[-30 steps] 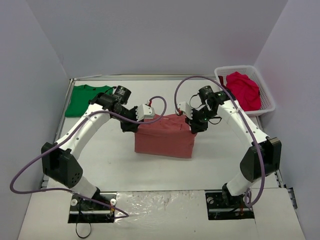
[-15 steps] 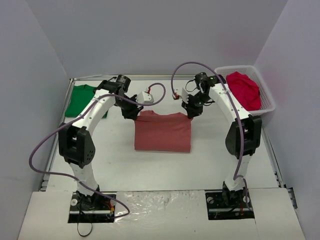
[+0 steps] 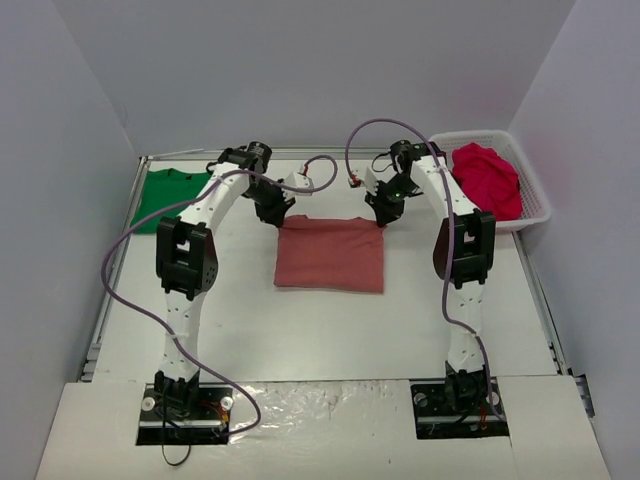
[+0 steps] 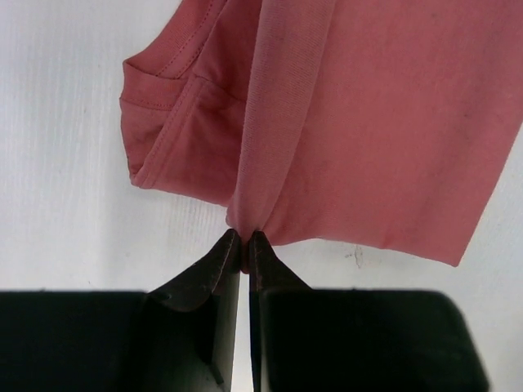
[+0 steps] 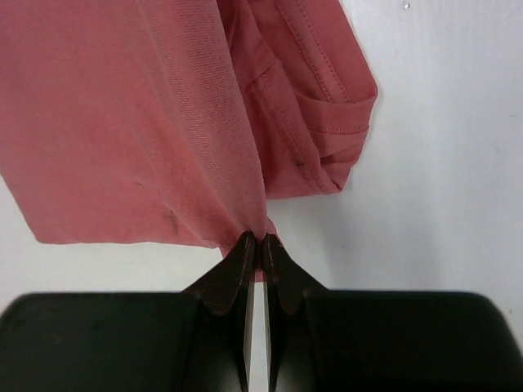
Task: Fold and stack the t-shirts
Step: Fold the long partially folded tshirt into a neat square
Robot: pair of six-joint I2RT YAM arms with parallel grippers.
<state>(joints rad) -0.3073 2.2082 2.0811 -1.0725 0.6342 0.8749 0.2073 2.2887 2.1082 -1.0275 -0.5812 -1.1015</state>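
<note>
The white table point(image 3: 330, 330) stretches under both my arms. At its middle lies the salmon-pink t-shirt point(image 3: 330, 258), folded into a rough rectangle with its far edge pinched at both corners. The green t-shirt point(image 3: 165, 195) lies flat at the far left of the table, well apart from the pink one. A crimson t-shirt point(image 3: 487, 178) sits bunched in the white lattice basket point(image 3: 480, 136) at the far right.

My left gripper point(image 4: 245, 238) is squeezed tight on the pink shirt's far left corner, and a gathered ridge of cloth rises from between its tips. My right gripper point(image 5: 255, 241) is clamped the same way on the far right corner, jaws pressed together with only a sliver of fabric between them.

The cloth is a soft, matte knit with a fine weave. Beside each grip a short sleeve lies tucked under, its hem showing double rows of stitching. My fingertips are dark, tapered wedges.
</note>
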